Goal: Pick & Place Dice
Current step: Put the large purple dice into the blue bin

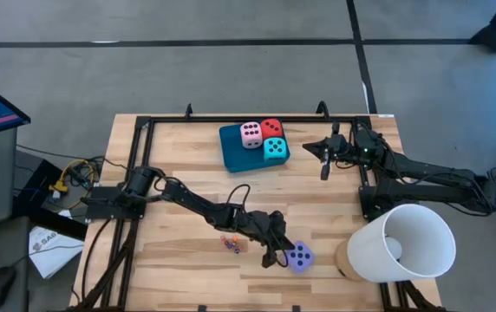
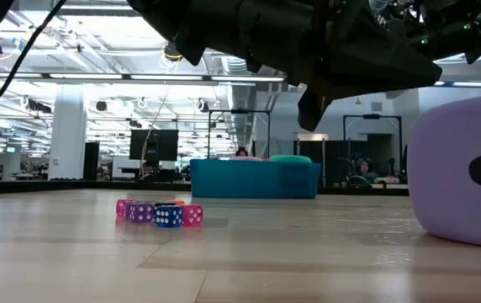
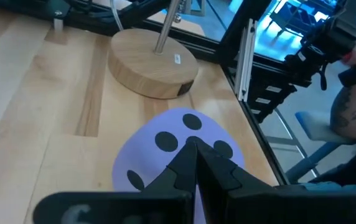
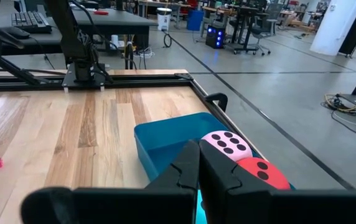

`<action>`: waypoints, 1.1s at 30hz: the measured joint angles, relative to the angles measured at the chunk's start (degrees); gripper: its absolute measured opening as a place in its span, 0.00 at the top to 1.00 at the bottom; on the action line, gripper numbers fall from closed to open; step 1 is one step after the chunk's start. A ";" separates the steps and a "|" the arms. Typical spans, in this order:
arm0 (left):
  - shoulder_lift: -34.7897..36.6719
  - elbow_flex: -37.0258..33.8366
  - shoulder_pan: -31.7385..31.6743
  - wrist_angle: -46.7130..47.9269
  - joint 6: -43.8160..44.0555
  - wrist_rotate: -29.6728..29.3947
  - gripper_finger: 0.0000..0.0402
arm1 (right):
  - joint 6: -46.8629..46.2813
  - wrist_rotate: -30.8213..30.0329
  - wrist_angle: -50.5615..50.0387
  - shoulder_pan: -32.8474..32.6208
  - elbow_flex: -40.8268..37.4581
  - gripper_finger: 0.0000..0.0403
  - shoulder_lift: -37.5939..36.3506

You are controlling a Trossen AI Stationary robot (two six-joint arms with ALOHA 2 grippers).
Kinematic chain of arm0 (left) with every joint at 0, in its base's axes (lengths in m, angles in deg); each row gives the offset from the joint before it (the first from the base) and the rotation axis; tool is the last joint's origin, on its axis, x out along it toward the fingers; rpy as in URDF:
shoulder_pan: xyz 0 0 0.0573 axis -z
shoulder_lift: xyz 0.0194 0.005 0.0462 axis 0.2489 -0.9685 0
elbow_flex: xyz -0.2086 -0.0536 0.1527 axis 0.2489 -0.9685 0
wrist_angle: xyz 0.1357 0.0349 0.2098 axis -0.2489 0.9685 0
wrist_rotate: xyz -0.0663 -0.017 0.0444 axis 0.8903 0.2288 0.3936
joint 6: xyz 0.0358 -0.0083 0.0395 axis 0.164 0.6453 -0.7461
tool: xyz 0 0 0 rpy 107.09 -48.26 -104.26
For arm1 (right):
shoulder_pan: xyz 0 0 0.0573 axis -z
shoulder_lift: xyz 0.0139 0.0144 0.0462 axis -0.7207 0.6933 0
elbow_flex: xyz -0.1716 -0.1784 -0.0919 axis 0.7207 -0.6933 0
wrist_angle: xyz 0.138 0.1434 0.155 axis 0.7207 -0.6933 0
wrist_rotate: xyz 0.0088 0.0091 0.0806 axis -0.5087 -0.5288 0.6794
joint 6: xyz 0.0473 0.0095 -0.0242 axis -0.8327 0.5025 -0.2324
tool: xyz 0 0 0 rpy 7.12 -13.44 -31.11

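1. The purple soft cube die (image 1: 300, 257) with dark pips lies near the table's front edge, right of centre.
2. The left gripper (image 1: 273, 257), fingers pressed together and empty, hangs just beside it.
3. The pink die (image 1: 251, 134), red die (image 1: 271, 128) and turquoise die (image 1: 274, 149) sit in the flat teal tray (image 1: 233, 149) at the far side.
4. The right gripper (image 1: 324, 166), fingers together and empty, waits right of the tray.

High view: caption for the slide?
Left gripper shut beside purple die; pink, red, turquoise dice on tray.

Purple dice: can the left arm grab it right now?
Probably yes. The left gripper hangs right beside the purple dice, with nothing between them. Its fingers are shut, though, so it would need to open them first.
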 joint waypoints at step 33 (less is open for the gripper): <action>1.23 0.00 -0.67 2.70 0.16 3.10 1.00 | 1.46 33.21 -5.85 -10.59 0.01 1.00 7.13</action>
